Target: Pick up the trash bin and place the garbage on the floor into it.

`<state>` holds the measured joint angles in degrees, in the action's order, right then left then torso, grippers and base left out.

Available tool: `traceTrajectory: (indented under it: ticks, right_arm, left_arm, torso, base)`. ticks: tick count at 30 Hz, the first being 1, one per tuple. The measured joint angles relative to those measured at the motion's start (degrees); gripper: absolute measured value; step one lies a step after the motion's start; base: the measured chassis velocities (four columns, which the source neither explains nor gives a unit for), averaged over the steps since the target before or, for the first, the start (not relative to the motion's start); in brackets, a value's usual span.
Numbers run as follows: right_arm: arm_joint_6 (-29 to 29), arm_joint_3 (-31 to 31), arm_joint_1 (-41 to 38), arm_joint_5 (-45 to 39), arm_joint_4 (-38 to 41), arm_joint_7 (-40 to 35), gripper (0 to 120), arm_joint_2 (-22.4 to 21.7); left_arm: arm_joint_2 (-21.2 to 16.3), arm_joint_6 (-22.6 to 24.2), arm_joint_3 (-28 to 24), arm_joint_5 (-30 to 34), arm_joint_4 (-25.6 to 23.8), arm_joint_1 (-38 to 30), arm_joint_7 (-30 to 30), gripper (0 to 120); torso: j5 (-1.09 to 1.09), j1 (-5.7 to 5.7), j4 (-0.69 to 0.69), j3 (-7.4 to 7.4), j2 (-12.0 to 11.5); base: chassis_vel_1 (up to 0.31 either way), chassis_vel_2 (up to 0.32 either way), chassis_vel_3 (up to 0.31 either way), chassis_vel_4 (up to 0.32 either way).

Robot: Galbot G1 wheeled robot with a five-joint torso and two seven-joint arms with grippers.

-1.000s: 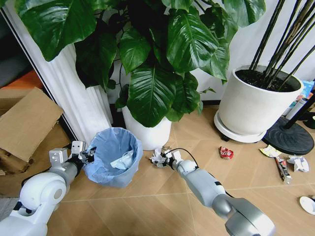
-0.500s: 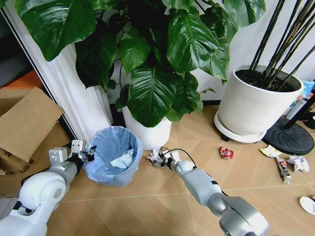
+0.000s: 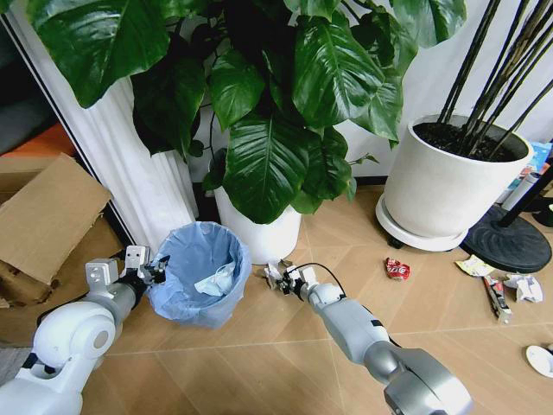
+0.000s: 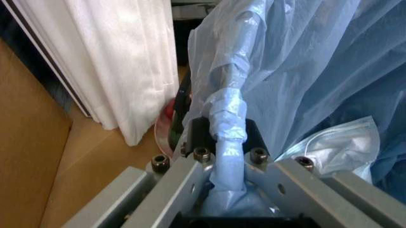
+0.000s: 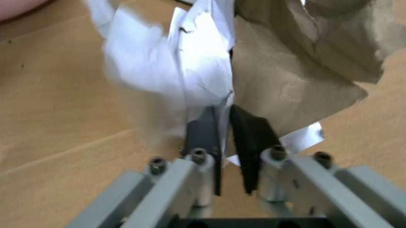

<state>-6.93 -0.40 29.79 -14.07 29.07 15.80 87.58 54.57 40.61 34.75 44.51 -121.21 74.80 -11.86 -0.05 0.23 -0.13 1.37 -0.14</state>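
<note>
Trash bin point(image 3: 200, 275) with face mask point(image 3: 214, 283) inside, left claw point(image 3: 156, 272) clamped on its rim, right claw point(image 3: 273, 278) pinching crumpled paper point(image 5: 184, 61).

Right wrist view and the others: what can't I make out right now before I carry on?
- Right wrist view: the crumpled paper clamped by the right gripper is motion-blurred; its far side runs past the frame edge.
- Head view: the trash bin bottom is hidden by its own wall and bag.
- Left wrist view: the left gripper pinches the bag; the bag folds hide the rim.
- Head view: the white lid is cut off by the edge.
</note>
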Motion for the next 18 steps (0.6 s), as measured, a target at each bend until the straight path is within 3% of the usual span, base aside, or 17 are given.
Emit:
traceTrajectory:
  ticks: [18]
  right_arm:
    - [-1.91,0.94,4.49,-2.21,10.4,-0.33,0,-4.52]
  left_arm:
    - [0.16,-0.02,0.05,-0.01,-0.83,0.54,0.0,0]
  torso:
    - [0.01,0.0,0.0,0.0,0.0]
  base:
    - [0.0,0.0,0.0,0.0]
